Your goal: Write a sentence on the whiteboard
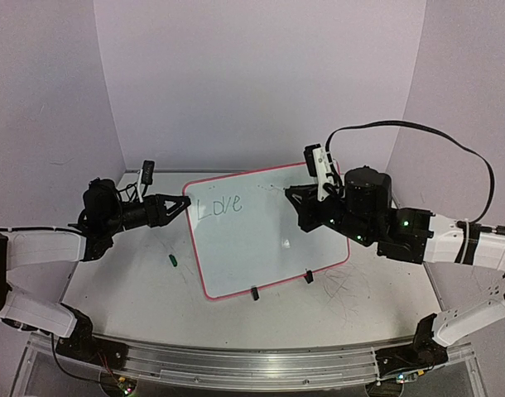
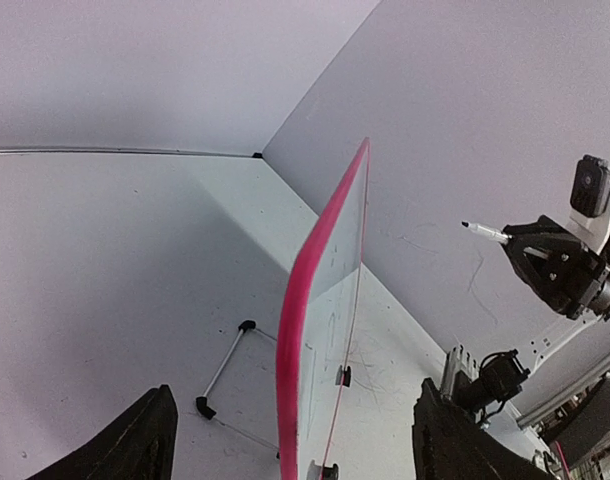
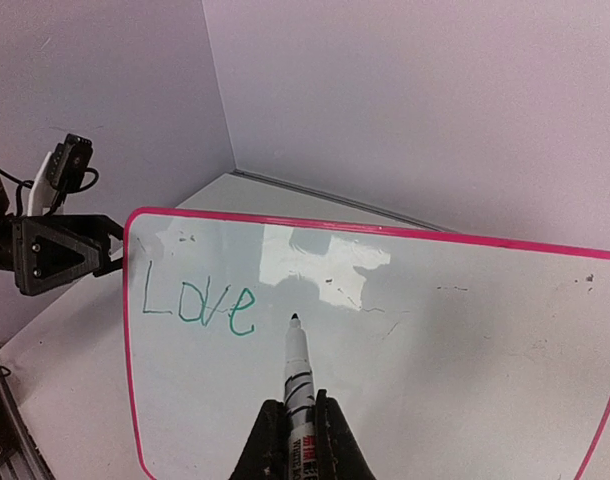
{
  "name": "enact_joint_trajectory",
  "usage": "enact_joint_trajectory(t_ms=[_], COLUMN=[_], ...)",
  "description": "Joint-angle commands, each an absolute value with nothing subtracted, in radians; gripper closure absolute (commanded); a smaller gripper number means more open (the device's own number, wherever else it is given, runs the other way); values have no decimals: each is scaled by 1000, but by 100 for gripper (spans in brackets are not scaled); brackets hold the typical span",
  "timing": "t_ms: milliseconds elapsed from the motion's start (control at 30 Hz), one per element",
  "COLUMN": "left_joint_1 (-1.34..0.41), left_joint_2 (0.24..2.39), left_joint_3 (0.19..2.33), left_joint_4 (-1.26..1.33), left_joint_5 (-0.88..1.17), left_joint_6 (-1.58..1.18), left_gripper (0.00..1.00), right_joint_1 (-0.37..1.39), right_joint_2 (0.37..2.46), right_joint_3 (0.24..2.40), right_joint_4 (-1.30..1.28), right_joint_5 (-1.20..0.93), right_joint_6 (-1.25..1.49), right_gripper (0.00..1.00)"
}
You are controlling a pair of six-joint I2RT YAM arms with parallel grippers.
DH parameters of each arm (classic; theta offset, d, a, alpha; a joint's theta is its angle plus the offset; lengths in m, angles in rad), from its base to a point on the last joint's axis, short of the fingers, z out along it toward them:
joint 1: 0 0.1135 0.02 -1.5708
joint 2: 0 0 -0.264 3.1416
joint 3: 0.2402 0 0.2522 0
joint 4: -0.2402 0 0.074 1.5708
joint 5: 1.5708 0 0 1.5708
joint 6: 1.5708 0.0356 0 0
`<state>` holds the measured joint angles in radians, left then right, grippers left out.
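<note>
From above, the whiteboard [image 1: 269,244] stands propped mid-table, with a green word [image 1: 222,207], "Love", at its upper left. Left wrist view: the left gripper [image 2: 295,392] is spread wide astride the board's pink edge. Right wrist view: the right gripper [image 3: 297,440] clenches a marker [image 3: 297,370], its tip just right of the word.

Illumination is even and diffuse, from above; the matte walls [image 1: 261,83] render pale lilac. Shadows are faint. The glossy white board with red-pink rim [image 3: 435,380] carries a broad glare patch near its upper edge in the right wrist view. The black-and-white marker pen [image 3: 297,375] blurs toward the lens. Left wrist view: wide-angle distortion; the dark left gripper fingers [image 2: 135,440] are underexposed
</note>
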<state>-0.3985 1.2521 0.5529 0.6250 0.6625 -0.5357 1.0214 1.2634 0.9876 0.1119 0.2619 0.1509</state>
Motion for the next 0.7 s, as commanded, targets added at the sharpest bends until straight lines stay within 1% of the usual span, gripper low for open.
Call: enact_joint_trajectory(t_ms=[0, 167, 333, 467, 533, 667], left_joint_1=[-400, -400, -403, -404, -406, -426], left_joint_2=[1233, 1254, 1256, 1254, 1264, 1293], left_joint_3=[554, 581, 583, 564, 563, 572], left_joint_4=[637, 632, 631, 630, 631, 631], left_joint_5=[616, 642, 638, 629, 630, 610], left_joint_6=[-611, -643, -668, -664, -667, -663], left_gripper=[15, 13, 14, 15, 17, 24], right_joint_1=[1018, 1018, 1017, 1018, 1018, 1019], right_joint_2=[1213, 1224, 1247, 1249, 1256, 1305], right_joint_3=[1008, 1016, 1013, 1021, 1030, 1079], right_joint_4=[98, 98, 106, 112, 114, 89], right_joint_5=[333, 296, 280, 261, 258, 207], right_joint_6=[218, 239, 266, 233, 192, 70], right_gripper=[100, 100, 100, 100, 100, 100])
